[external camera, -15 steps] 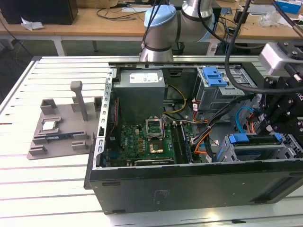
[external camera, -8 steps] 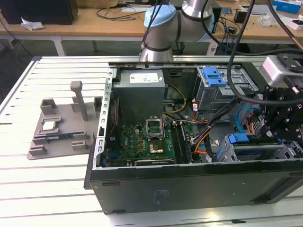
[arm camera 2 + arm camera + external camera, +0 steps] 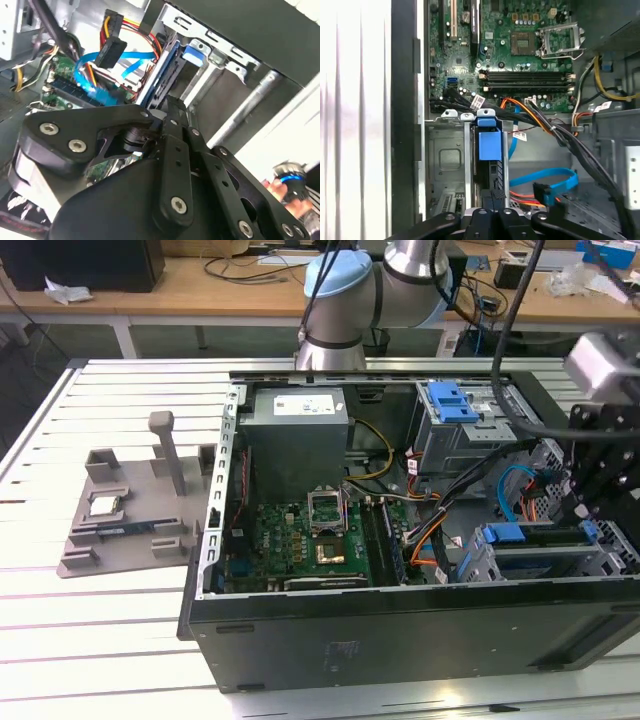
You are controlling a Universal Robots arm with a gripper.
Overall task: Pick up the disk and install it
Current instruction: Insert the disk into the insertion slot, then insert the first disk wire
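The arm's black gripper [image 3: 492, 197] is closed above the disk [image 3: 488, 145], a flat grey hard drive in a blue plastic carrier frame, standing on edge in the grey metal drive bay [image 3: 447, 160] at the front corner of the open black computer case [image 3: 400, 635]. The insertion step appears under way; finishing it would call for a straight push until the carrier seats. The first wrist view looks along the drive toward the green motherboard [image 3: 520, 45] and a loose blue data cable [image 3: 545, 177]. The exterior view adds the arm's place at its right edge, the gripper [image 3: 598, 495] above the bay, and a grey plastic fixture [image 3: 130, 510] on the slatted white table [image 3: 90, 640].
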